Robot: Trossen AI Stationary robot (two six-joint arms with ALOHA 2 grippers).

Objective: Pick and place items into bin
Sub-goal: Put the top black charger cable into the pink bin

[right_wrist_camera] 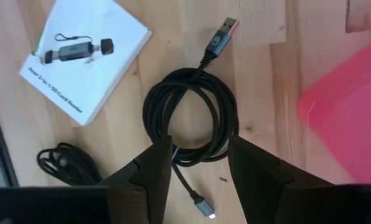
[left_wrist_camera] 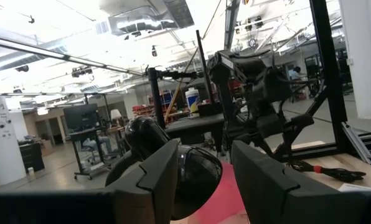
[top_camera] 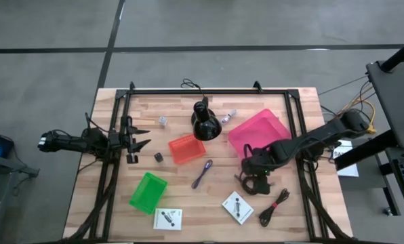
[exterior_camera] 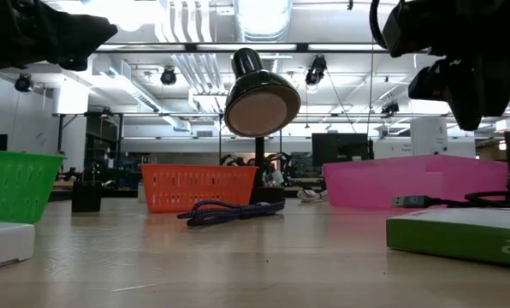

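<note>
- In the high view we see the right gripper at lower right of centre, poised directly above a coiled black cable; its wrist view shows the two fingers parted, straddling the near arc of the coil and holding nothing.
- We read this placement as a lining-up for a grasp: the coil lies flat on the wood, and the jaws stand wide enough to take one side of the loop.
- The pink bin sits just above the right gripper in the high view, its edge close beside the coil, so we judge the carry to be short.
- A white card lies near the coil without touching it, and a second black cable lies toward the lower right of the high view; both leave bare wood around the coil.
- The left gripper waits at the left edge of the table, fingers parted and empty.
- Other items remain out: a purple cord at centre, a small dark cube, and another white card at the bottom.
- The black lamp, orange bin and green bin crowd the centre; the metal frame bounds the right side.
</note>
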